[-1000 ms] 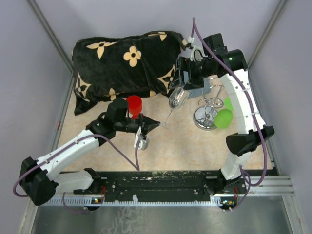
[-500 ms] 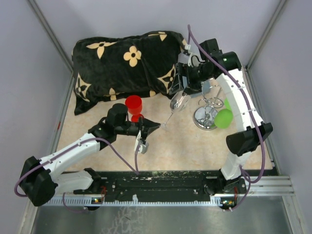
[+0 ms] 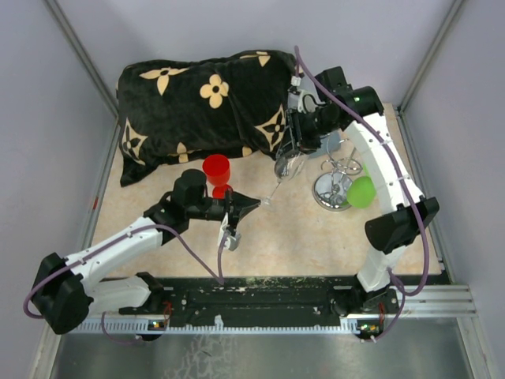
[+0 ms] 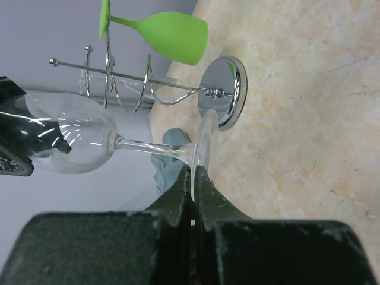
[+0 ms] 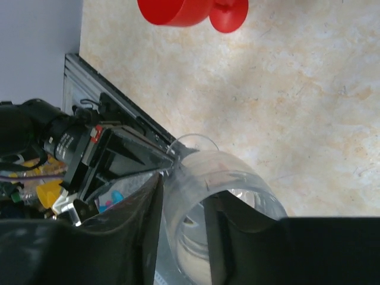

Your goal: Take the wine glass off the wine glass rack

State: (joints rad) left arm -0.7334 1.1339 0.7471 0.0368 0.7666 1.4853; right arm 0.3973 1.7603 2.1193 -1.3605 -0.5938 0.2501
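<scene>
The clear wine glass (image 3: pixel 286 164) hangs tilted in the air, bowl high and foot slanting down toward the near left. It is free of the wine glass rack (image 3: pixel 333 189), a shiny silver wire stand that is upright on its round mirrored base just to the glass's right.

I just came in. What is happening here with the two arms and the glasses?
The left arm is holding one clear wine glass in the air. The right gripper is closing on its bowl, and the left gripper pinches the edge of its foot. The glass is tilted and apart from the wine glass rack, to the rack's left in the top view. A green glass hangs on the rack. A red glass is on the table beside the left arm.
</scene>
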